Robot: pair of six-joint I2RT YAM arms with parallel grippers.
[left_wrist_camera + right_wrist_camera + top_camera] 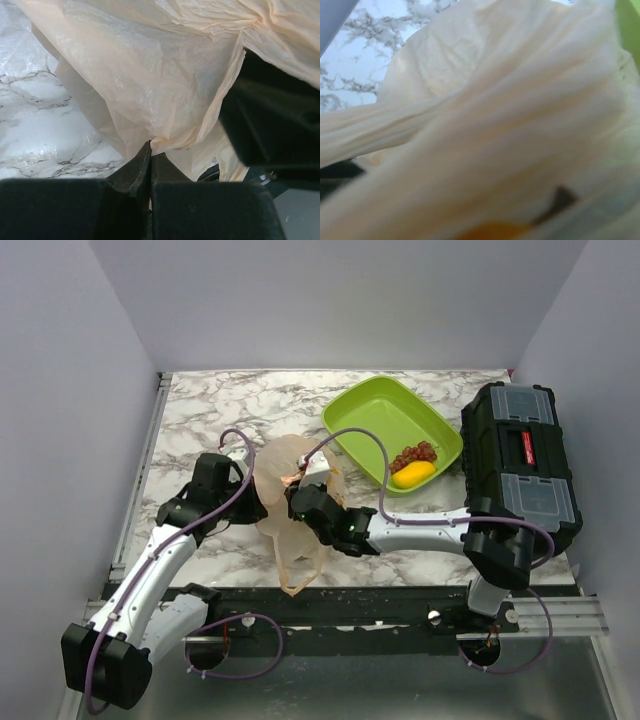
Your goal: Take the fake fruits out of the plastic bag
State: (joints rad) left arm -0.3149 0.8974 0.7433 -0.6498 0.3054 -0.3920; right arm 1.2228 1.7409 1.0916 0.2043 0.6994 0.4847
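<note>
Pale grey walls close in a white marbled surface (210, 410). At its three o'clock edge sits one black toolbox (520, 465), clear of the work. One lime-green tray (375, 410) lies at about one o'clock, probably as the drop-off for what comes out. One plastic bag (285, 465), thin and peach-coloured, is bunched at the centre. A handle loop trails toward six o'clock over the near edge. Two arms meet at it. The left pincer (150, 150), at the bag's nine o'clock side, is pressed together on a fold of the film, apparently to anchor the bag and keep its mouth up. The right pincer (298, 490) pushes in from four o'clock, likely reaching for a piece. Its wrist view shows mostly film, so whether it is spread or closed cannot be told. Two fake fruits lie in the tray's five o'clock corner, one dark red grape cluster (414, 453) and one yellow piece (413, 474). An orange patch (490, 231) shows through the film, so at least one more may be inside. That number cannot be counted.
</note>
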